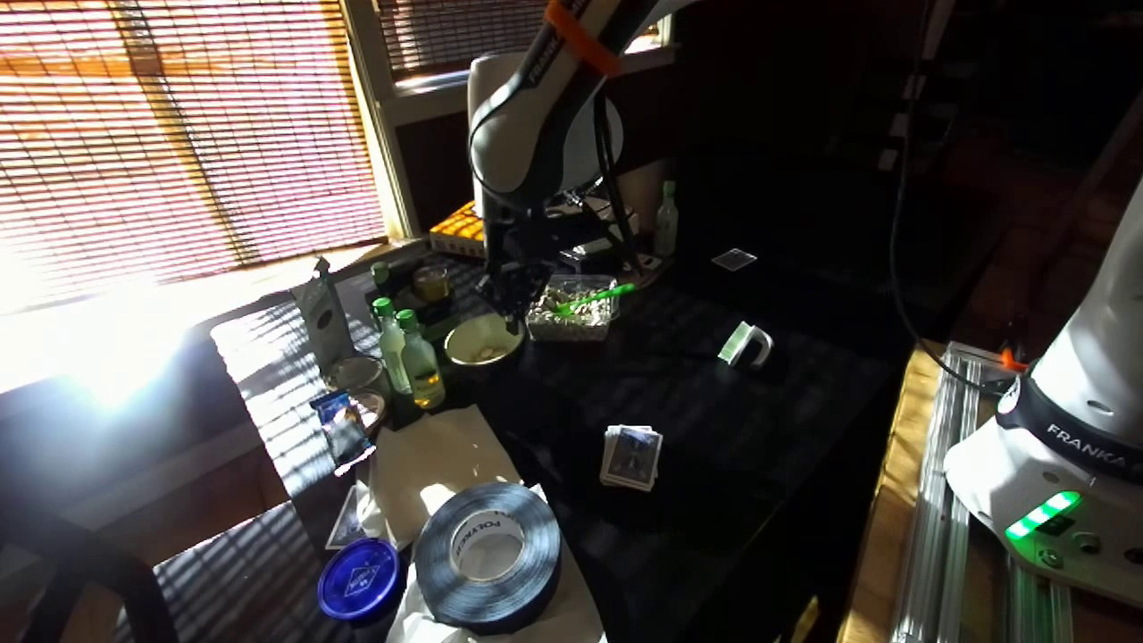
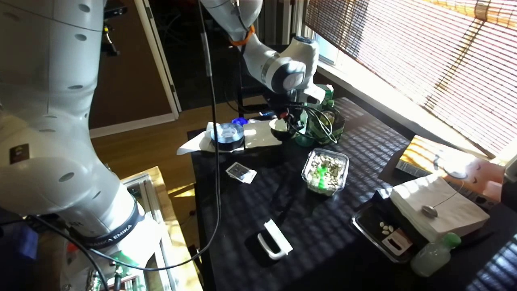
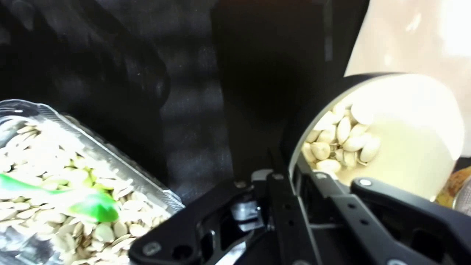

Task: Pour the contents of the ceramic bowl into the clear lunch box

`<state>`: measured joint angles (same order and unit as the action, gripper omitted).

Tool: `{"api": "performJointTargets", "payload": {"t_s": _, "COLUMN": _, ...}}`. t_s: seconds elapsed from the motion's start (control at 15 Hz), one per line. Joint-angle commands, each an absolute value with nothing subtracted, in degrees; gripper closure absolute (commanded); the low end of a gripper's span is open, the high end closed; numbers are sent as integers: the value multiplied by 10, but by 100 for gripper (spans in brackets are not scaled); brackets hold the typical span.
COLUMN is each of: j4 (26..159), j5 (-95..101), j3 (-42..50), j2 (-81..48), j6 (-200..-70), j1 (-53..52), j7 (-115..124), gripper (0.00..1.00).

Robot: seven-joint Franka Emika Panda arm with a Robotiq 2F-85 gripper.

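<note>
The jaws are closed on the rim of the white bowl [image 3: 404, 147], nuts [image 3: 344, 140] bunched on the gripped side. It is near the bottles [image 1: 421, 366] toward the window-side edge of the table [image 2: 250, 210]; whether lifted, I can't tell. Carry it level above the rim of the lunch box [image 3: 125, 163], then tip slowly, low, over a lip clear of the jaws. The green spoon [image 1: 605, 296] across the seeds [image 3: 48, 217] could snag it; the cards [image 1: 632, 457] look out of the way.

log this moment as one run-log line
fingers: closed on rim of ceramic bowl | bowl contents: pale pieces | clear lunch box: apart from bowl, holds seeds and green utensil | pour: not done
</note>
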<state>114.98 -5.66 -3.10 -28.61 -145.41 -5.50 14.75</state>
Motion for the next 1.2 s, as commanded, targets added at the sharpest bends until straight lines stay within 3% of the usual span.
{"api": "performJointTargets", "payload": {"t_s": 0.0, "j4": 1211, "j5": -85, "j3": -7, "j2": -214, "j6": -1493, "j1": -50, "j7": 199, "gripper": 98}}
{"api": "performJointTargets", "payload": {"t_s": 0.13, "j4": 1234, "j5": -71, "j3": 19, "j2": -189, "j6": -1523, "j1": -59, "j7": 246, "gripper": 98}}
{"api": "performJointTargets", "payload": {"t_s": 0.27, "j4": 1238, "j5": -106, "j3": -16, "j2": -180, "j6": -1511, "j1": -41, "j7": 197, "gripper": 98}}
{"api": "performJointTargets", "payload": {"t_s": 0.33, "j4": 1208, "j5": -75, "j3": 9, "j2": -210, "j6": -1508, "j1": -48, "j7": 217, "gripper": 92}}
{"api": "performJointTargets", "payload": {"t_s": 0.47, "j4": 1220, "j5": -86, "j3": -2, "j2": -198, "j6": -1508, "j1": -47, "j7": 210, "gripper": 98}}
{"api": "performJointTargets", "payload": {"t_s": 0.73, "j4": 1223, "j5": 8, "j3": 95, "j2": -189, "j6": -1610, "j1": -89, "j7": 322, "gripper": 98}}
{"api": "performJointTargets", "payload": {"t_s": 1.13, "j4": 1217, "j5": 296, "j3": 367, "j2": -193, "j6": -1590, "j1": -278, "j7": 503, "gripper": 98}}
